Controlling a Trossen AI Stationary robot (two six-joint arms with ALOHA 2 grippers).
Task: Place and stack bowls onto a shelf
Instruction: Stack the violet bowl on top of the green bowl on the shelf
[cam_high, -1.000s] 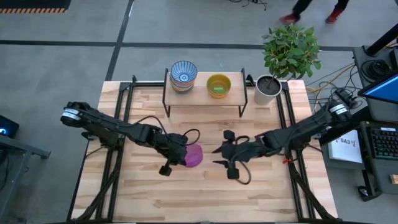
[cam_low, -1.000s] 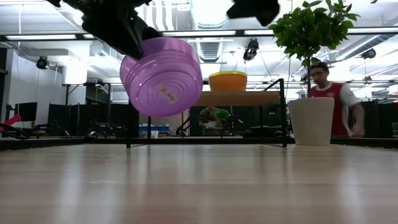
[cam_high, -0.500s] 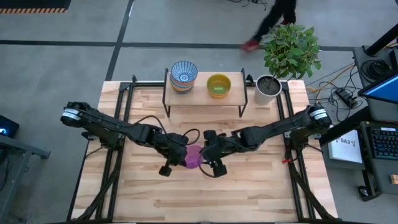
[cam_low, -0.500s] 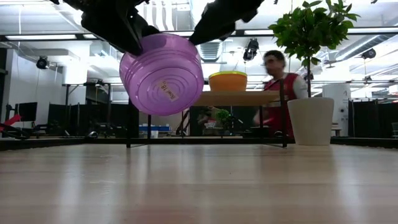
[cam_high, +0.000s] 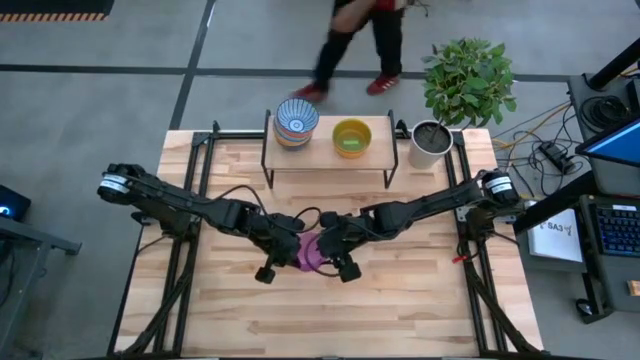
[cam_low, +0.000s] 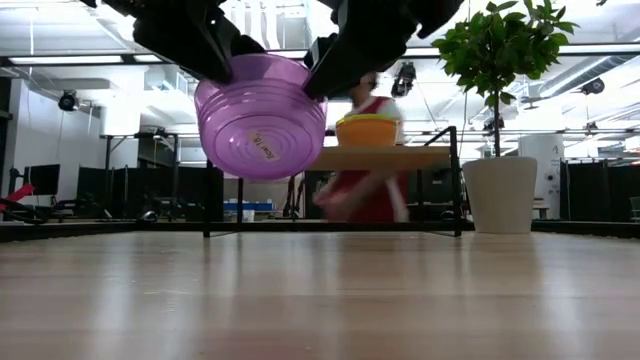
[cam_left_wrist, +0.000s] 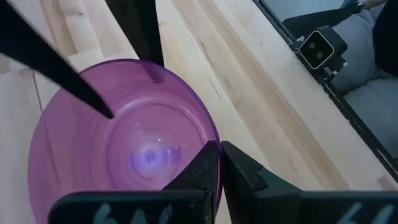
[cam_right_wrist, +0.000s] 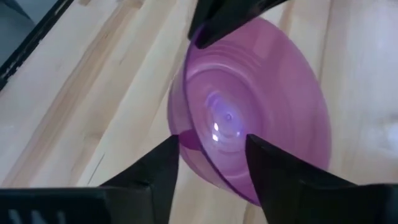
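Mid-air handover: left gripper (cam_high: 292, 247) is clamping purple bowl (cam_low: 262, 115) by its rim; right gripper (cam_right_wrist: 208, 155), fingers spread, is straddling opposite rim. Right should clamp fully w/ firm hold before left is letting go.

The right end effector (cam_right_wrist: 208, 155) straddles the purple bowl's (cam_right_wrist: 267, 118) rim, fingers (cam_right_wrist: 155, 168) spread, above the wooden tabletop (cam_right_wrist: 81, 106).

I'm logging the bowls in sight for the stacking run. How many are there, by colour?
Purple bowl, held above the table: 1
Yellow bowl, holding a green bowl, on the shelf: 2
Blue-white striped bowl, top of a stack whose lower bowls cannot be counted: 1
Total that can be told apart: 4
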